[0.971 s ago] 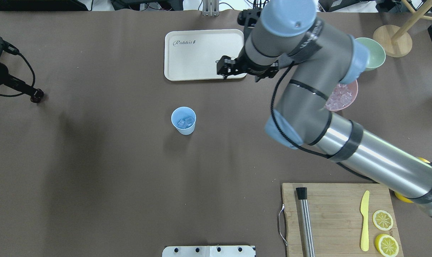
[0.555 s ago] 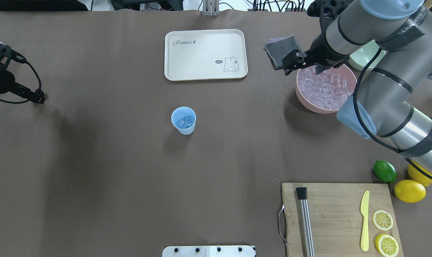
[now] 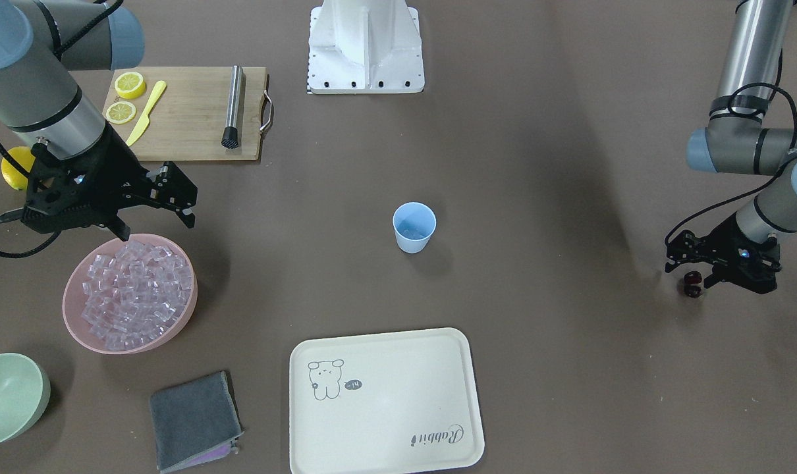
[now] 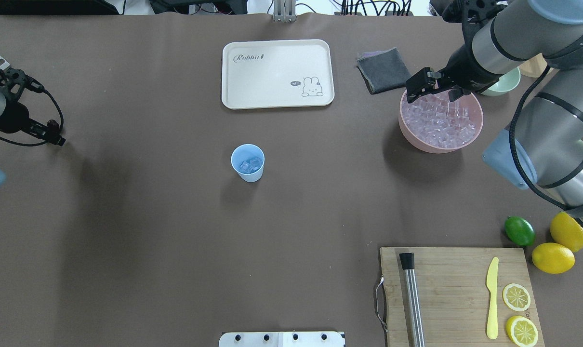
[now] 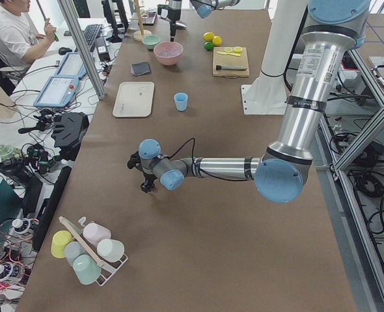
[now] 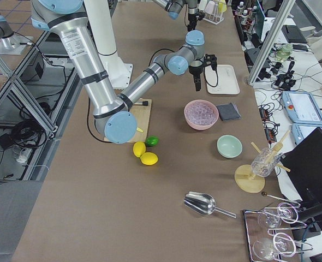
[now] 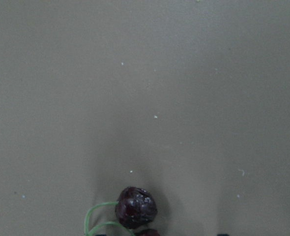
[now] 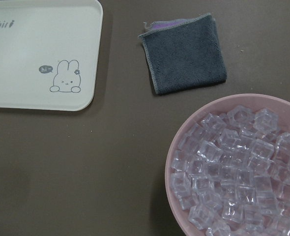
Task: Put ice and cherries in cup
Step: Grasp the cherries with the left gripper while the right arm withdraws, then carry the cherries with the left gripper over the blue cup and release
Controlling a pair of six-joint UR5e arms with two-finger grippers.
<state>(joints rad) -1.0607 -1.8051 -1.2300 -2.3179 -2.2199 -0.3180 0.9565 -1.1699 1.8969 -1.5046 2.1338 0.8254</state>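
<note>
The light blue cup (image 4: 247, 163) stands mid-table with a few ice cubes in it; it also shows in the front view (image 3: 414, 227). A pink bowl (image 4: 406, 132) is heaped with ice (image 4: 441, 120). My right gripper (image 4: 436, 89) hangs open and empty over the bowl's far rim; in the front view (image 3: 151, 214) its jaws are spread. The cherries (image 3: 692, 284) lie on the table at the far left. My left gripper (image 3: 698, 273) is low over them and looks open. The left wrist view shows two cherries (image 7: 135, 206) at the bottom edge.
A cream tray (image 4: 277, 72) lies beyond the cup, with a grey cloth (image 4: 383, 70) and a pale green bowl (image 4: 506, 82) near the pink bowl. A cutting board (image 4: 455, 289) with muddler, knife and lemon slices sits front right, beside a lime (image 4: 519, 231) and lemons (image 4: 553, 258).
My right arm has swung from over the tray across to the pink bowl of ice. My left gripper has shifted slightly toward the cherries.
</note>
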